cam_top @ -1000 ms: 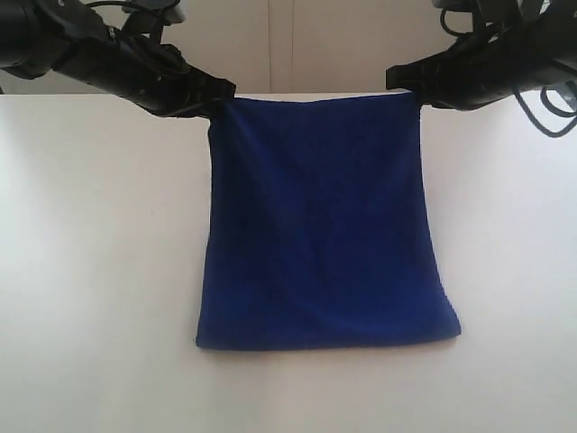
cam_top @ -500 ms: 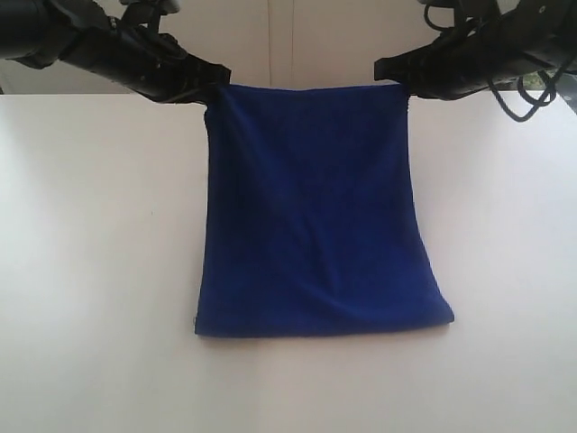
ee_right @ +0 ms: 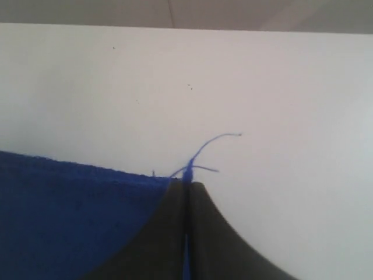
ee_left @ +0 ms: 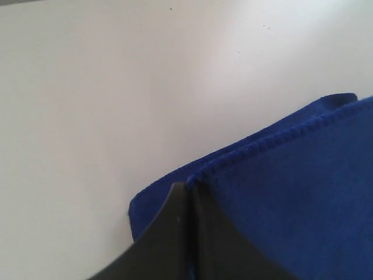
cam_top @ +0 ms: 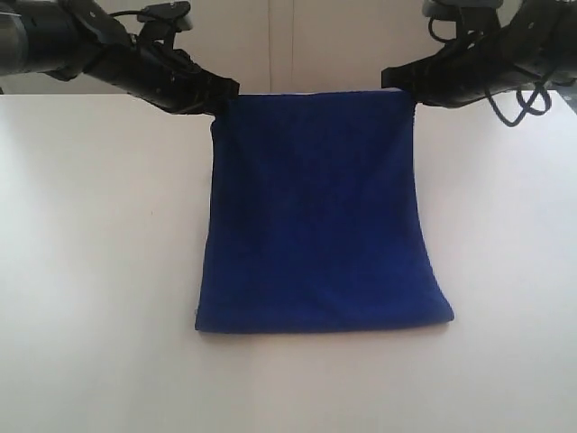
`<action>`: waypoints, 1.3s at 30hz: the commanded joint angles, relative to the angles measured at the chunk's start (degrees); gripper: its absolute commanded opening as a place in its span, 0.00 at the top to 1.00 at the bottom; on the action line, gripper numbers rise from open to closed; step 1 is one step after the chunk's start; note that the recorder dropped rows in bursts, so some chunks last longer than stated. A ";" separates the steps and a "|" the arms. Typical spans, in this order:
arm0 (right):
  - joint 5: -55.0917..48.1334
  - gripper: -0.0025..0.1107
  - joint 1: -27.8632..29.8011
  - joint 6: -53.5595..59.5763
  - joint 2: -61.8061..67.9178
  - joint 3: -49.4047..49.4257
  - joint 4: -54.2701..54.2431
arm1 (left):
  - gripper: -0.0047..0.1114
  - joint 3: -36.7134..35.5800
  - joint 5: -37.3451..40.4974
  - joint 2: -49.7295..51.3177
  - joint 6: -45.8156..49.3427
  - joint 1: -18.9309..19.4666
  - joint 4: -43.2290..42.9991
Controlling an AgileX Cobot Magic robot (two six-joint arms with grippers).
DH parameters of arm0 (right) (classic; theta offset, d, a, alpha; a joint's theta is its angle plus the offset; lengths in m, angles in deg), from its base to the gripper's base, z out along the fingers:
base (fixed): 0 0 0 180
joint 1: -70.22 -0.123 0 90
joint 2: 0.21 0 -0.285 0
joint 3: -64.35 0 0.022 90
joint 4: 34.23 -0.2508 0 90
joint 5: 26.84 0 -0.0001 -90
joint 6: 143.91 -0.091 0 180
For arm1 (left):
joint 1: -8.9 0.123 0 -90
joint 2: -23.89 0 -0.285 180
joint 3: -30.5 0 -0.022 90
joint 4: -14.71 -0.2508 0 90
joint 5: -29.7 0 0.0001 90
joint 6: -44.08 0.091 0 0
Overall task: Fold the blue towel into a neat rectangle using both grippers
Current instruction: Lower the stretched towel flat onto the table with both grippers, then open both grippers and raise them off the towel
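Note:
The blue towel (cam_top: 315, 216) hangs from its two far corners, and its near end lies doubled on the white table (cam_top: 90, 271). My left gripper (cam_top: 219, 93) is shut on the far left corner. In the left wrist view its black jaws (ee_left: 187, 188) pinch the stitched hem of the towel (ee_left: 303, 192), with a lower layer showing beneath. My right gripper (cam_top: 402, 86) is shut on the far right corner. The right wrist view shows its jaws (ee_right: 187, 184) closed on the towel (ee_right: 70, 216), with loose blue threads (ee_right: 210, 146) sticking out past the tips.
A pale wall (cam_top: 297, 45) stands behind the table's far edge. Black cables (cam_top: 523, 104) loop under the right arm. Bare tabletop lies on both sides of the towel and in front of it.
Both grippers came down a little with the towel's far edge and moved back. The towel's near end slid back a bit from the table's front.

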 commanded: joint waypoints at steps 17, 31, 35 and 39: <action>8.45 0.98 0.29 -0.13 7.30 -0.20 0.35 | 0.96 0.35 -4.48 4.92 3.18 0.01 0.85; 10.63 0.64 0.05 -0.13 7.38 -0.20 0.21 | 0.53 0.35 -5.54 5.31 3.18 0.01 1.66; 8.96 0.59 0.05 -0.13 7.23 -0.20 0.21 | 0.53 0.35 -5.08 5.20 3.55 0.01 1.66; -2.73 0.70 0.18 -0.13 3.55 -0.20 0.21 | 0.61 0.35 6.45 2.86 3.55 1.88 1.53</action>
